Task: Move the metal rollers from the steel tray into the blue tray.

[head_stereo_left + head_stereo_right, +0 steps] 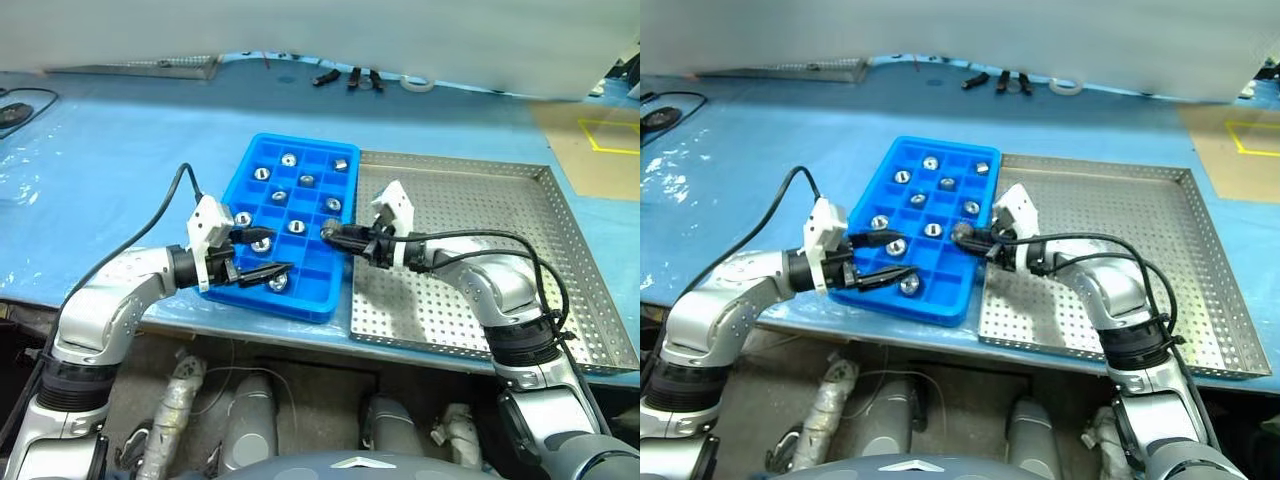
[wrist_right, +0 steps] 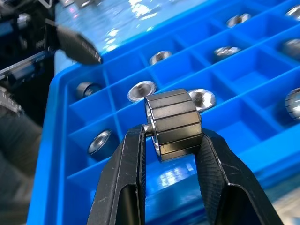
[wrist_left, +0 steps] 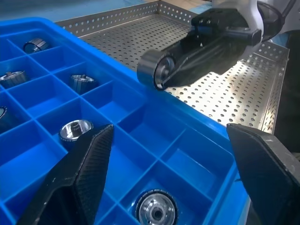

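The blue tray (image 1: 291, 138) lies on the table with its grid holding several metal rollers, such as one (image 1: 307, 181) mid-tray and one (image 3: 154, 212) in a near cell. The steel tray (image 1: 480, 230) sits against its right side. My right gripper (image 2: 171, 140) is shut on a metal roller (image 2: 173, 124), held just above the blue tray's right side near the front; the held roller (image 1: 327, 233) hangs over the tray's rightmost cells. My left gripper (image 1: 278, 252) stands open over the blue tray's near cells, with nothing between its fingers (image 3: 89, 164).
Black tools (image 1: 350, 78) and a roll of tape (image 1: 417, 83) lie at the back of the table. A black cable (image 1: 20, 105) curls at the far left. A brown sheet with yellow marking (image 1: 600, 140) is at the right. Both trays sit close to the table's front edge.
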